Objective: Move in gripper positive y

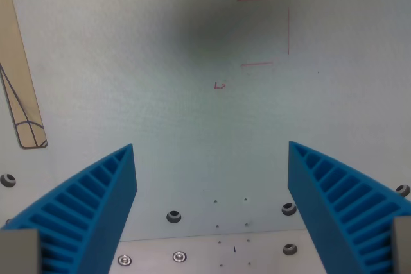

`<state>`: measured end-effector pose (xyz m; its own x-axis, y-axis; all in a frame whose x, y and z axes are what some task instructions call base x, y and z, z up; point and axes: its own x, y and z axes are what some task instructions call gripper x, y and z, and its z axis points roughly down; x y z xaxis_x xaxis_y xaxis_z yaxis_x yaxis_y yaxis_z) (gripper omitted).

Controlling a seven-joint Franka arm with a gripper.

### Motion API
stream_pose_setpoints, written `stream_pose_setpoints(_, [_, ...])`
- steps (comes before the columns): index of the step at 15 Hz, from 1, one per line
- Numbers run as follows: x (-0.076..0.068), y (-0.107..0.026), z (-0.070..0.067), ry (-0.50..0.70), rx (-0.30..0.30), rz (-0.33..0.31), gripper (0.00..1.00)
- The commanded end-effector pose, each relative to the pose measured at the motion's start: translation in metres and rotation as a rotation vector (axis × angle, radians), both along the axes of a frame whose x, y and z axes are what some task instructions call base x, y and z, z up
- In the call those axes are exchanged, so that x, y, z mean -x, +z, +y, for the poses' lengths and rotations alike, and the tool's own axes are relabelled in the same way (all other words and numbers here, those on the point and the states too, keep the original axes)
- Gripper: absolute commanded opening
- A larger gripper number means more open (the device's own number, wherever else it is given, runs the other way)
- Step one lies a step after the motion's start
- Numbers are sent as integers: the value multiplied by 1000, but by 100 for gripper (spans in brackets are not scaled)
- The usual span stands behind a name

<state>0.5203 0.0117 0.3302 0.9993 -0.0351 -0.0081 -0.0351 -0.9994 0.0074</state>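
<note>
I look down through the wrist camera and I see the blue ribbed two-finger gripper [212,152] from above. Its left finger [90,203] rises from the lower left corner and its right finger [340,197] from the lower right corner, both with open ribs like a ladder. The jaws stand wide apart, and between the two tips I see only bare surface; the gripper has hold of nothing.

The task names no object, only a motion of the gripper itself, so the gripper is the thing to follow. It hangs over a pale white-grey table surface [160,113], with the tips pointing toward the middle of the view.

Above the gap between the fingers, in the upper right part of the wrist view, there are thin red marked lines [288,30] on the table: two short horizontal strokes and one vertical stroke, like an unfinished rectangle. A small red mark [219,85] lies just below and to the left of them. A soft dark shadow [218,30] falls over this area.

At the wrist view's left edge I see a beige strip with dark curved lines [22,94]. Near the bottom, between the fingers, several round metal screws [173,216] sit in the surface, and a lighter metal plate edge [205,255] runs along the lower border.
</note>
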Motion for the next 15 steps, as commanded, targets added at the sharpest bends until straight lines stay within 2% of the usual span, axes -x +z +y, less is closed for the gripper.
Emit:
stream_pose_setpoints(1, [0,1,-5,-1,0,-3,100])
stream_pose_setpoints(15, [3,2,-75,-1,0,-3,100])
